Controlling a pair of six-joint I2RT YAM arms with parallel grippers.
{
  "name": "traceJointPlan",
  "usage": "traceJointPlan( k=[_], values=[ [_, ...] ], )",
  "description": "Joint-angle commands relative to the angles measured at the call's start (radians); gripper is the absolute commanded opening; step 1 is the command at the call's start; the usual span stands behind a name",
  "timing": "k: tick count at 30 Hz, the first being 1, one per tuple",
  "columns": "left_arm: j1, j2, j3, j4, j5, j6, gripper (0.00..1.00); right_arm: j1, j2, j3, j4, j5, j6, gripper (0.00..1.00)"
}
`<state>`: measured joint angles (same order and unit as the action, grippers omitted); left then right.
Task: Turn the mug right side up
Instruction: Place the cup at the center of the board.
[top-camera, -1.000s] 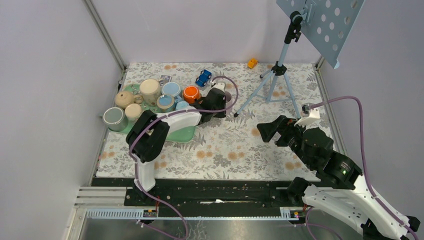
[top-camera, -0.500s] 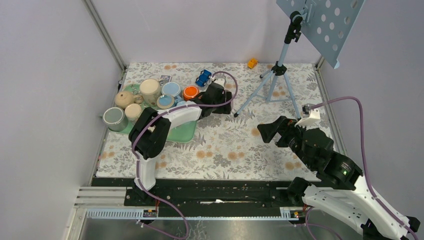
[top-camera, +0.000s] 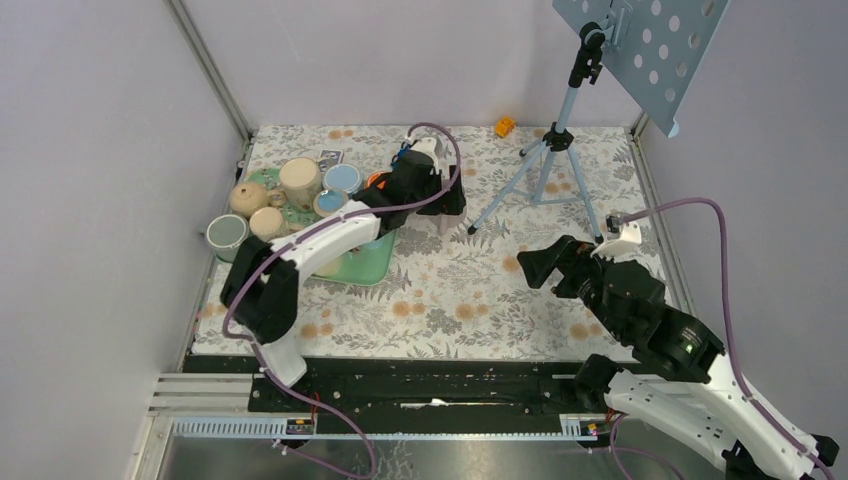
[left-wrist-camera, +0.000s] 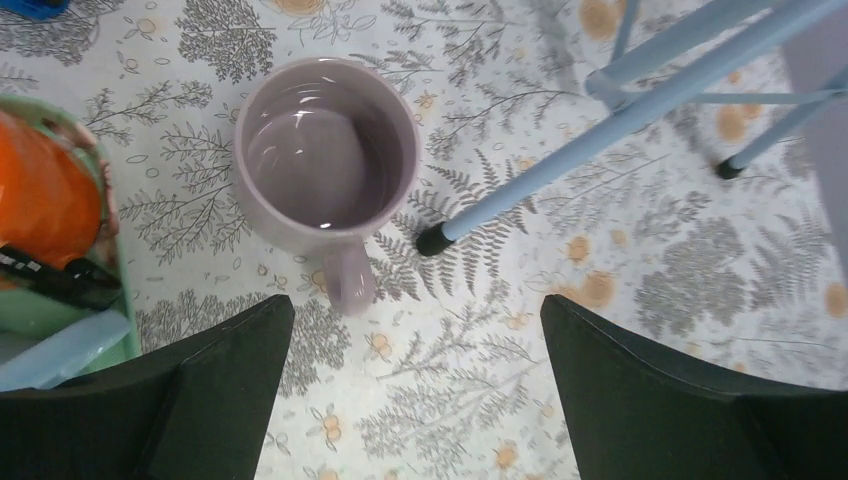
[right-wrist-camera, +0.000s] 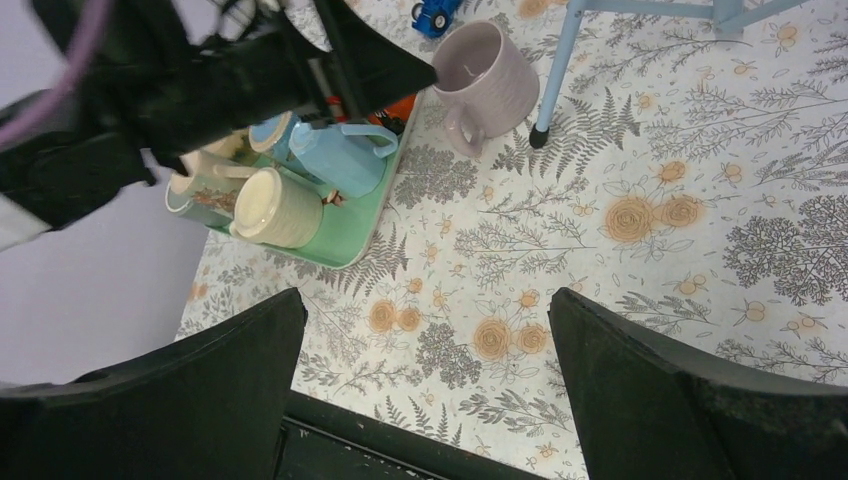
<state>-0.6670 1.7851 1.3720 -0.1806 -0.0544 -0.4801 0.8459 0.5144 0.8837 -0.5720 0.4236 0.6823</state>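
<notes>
A lilac mug (left-wrist-camera: 325, 150) stands upright on the flowered cloth, mouth up, with its handle pointing toward the left wrist camera. It also shows in the right wrist view as the mug (right-wrist-camera: 490, 75), beside a tripod foot. My left gripper (left-wrist-camera: 417, 330) hangs above and just short of it, open, with nothing between its fingers. From above, the left gripper (top-camera: 440, 195) covers the mug. My right gripper (top-camera: 530, 265) hovers open over the cloth at the right, far from the mug; its wrist view shows the gripper (right-wrist-camera: 427, 300) with only cloth between the jaws.
A green tray (top-camera: 365, 262) crowded with several cups and pots lies left of the mug. A blue tripod (top-camera: 545, 160) stands to the right, one foot (left-wrist-camera: 432, 240) almost touching the mug. A small orange toy (top-camera: 505, 126) sits at the back, and a blue toy car (right-wrist-camera: 435, 12) behind the mug.
My left gripper has opened, let go of the mug and drawn up from it. The right arm has barely moved.
</notes>
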Motion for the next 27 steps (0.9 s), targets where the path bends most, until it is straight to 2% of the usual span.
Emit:
traceJointPlan(
  k=[1,10,15,19,24,27],
  values=[
    [0.003,-0.169,-0.060,-0.040,-0.022,-0.040,0.99,-0.005,0.042,-0.013,0.016,-0.012,0.002,1.00],
    [0.048,-0.496,-0.263,-0.214,-0.156,-0.100,0.99,-0.004,0.137,-0.031,0.062,-0.123,-0.059,0.99],
    [0.078,-0.637,-0.325,-0.322,-0.244,-0.127,0.99,-0.004,0.189,-0.051,0.112,-0.179,-0.071,1.00],
    [0.133,-0.672,-0.339,-0.382,-0.275,-0.119,0.99,-0.004,0.234,-0.052,0.138,-0.217,-0.085,1.00],
    [0.222,-0.679,-0.355,-0.384,-0.218,-0.096,0.99,-0.004,0.273,-0.054,0.164,-0.248,-0.105,1.00],
    [0.232,-0.642,-0.327,-0.369,-0.210,-0.096,0.99,-0.004,0.307,-0.046,0.189,-0.259,-0.107,1.00]
  ],
)
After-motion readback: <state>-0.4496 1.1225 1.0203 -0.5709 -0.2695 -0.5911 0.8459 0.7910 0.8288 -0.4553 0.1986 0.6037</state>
